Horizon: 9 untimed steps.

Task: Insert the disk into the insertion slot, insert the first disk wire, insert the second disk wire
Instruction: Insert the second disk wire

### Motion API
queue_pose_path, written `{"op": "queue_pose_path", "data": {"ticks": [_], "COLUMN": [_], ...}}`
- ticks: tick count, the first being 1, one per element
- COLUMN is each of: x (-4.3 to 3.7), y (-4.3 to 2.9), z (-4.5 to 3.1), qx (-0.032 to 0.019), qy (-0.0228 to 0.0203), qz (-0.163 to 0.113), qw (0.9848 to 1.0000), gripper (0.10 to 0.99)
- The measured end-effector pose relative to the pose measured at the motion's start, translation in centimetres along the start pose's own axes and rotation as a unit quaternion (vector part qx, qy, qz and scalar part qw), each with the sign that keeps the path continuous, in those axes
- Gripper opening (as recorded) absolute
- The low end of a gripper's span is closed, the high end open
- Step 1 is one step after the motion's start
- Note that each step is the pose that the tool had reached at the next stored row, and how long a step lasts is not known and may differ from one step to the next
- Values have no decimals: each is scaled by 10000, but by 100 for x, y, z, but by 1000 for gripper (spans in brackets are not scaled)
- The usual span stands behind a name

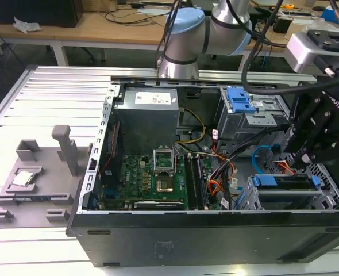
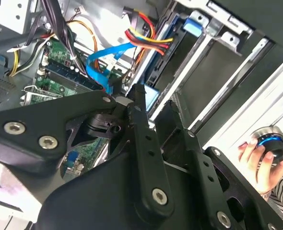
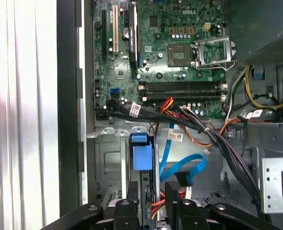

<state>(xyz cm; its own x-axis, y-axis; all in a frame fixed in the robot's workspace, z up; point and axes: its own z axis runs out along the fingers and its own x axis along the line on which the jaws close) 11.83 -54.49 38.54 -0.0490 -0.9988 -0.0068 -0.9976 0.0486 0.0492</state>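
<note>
The disk (image 1: 289,179) looks to me already seated in the insertion slot (image 1: 284,200), its blue carrier tab (image 3: 141,153) standing out at the bay's mouth; I cannot tell whether it is pushed fully home. My gripper (image 3: 153,201) hangs just above that end of the bay with its fingers (image 3: 175,199) parted a moderate way and nothing clamped. The first disk wire (image 2: 146,37) lies beyond the fingertips, loose as far as I can judge. The second disk wire (image 3: 182,167) loops just beside one finger, its dark plug (image 3: 187,179) close to the tip; whether either plug is mated I cannot see.

My worries:
- Closing here could pinch the coloured bundle instead of a plug.
- A sideways move could hook the blue loop and drag it.
- A plug gripped crooked would jam against its socket.
- The thick black harness (image 3: 180,120) crowds the approach.
- A person's hand (image 2: 256,160) sits near the case edge, holding a round blue-ringed object.

The cage is thin perforated grey sheet metal with hard edges that could scrape insulation. The blue cable is flat, glossy and springy; the bundle is soft, round-stranded and limp. The carrier is smooth moulded plastic; the green motherboard (image 3: 170,57) beyond is studded with fragile parts.
</note>
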Motion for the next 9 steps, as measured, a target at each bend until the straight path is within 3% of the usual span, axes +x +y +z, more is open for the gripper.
{"op": "queue_pose_path", "data": {"ticks": [9], "x": [9], "y": [180], "z": [9], "qx": [0], "qy": [0], "qz": [0], "qw": [10000], "gripper": [361]}}
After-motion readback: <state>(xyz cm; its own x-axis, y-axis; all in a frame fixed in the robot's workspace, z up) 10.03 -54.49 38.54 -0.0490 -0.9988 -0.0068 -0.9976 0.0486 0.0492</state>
